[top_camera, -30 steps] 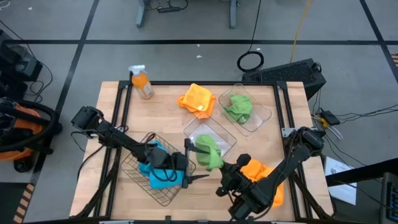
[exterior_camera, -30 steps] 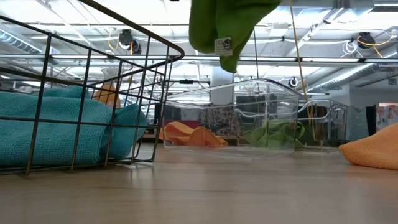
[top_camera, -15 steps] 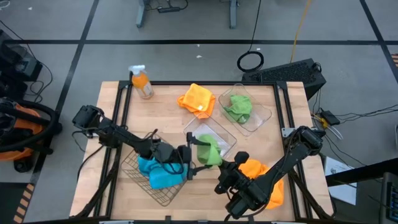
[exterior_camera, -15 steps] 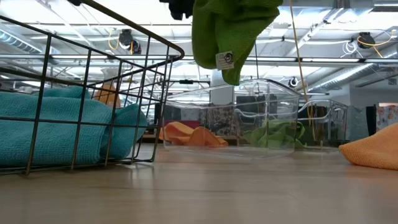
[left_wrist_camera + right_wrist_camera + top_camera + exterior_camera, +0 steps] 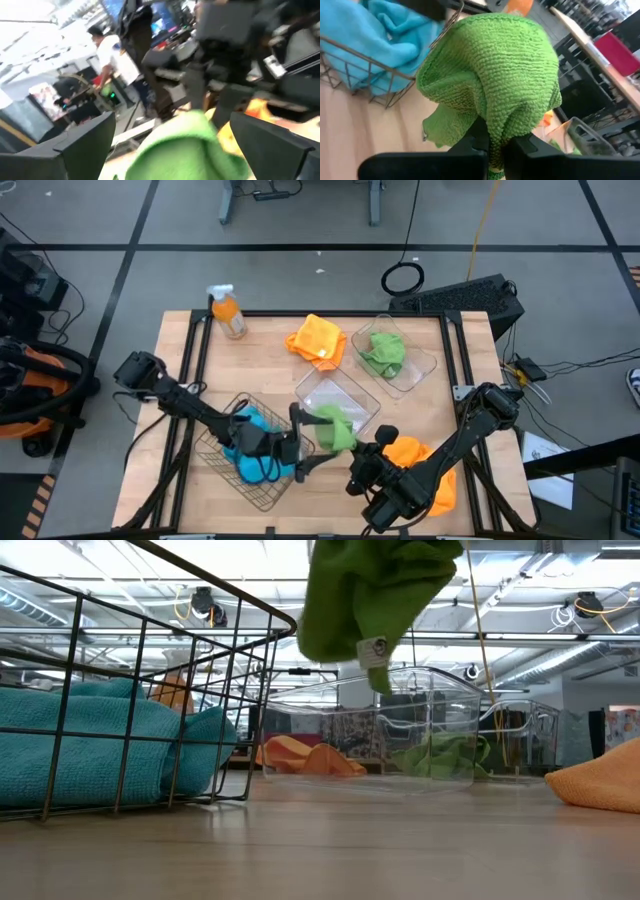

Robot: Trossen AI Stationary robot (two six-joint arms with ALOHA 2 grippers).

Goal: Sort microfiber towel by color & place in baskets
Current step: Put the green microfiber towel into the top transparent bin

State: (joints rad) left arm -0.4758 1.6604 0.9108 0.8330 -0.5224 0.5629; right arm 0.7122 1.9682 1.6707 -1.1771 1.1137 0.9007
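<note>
Between the right fingers hangs the green towel [image 5: 333,428]; the wire basket [image 5: 250,450] blocks behind them, the clear tub [image 5: 338,395] stands just beyond, bare worktop [image 5: 262,365] farther off.

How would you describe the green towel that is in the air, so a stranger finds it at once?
Start at the wire basket holding blue cloths. Just beside it, the right gripper pinches the green towel above the table. The other green towel lies inside a clear tub.
</note>
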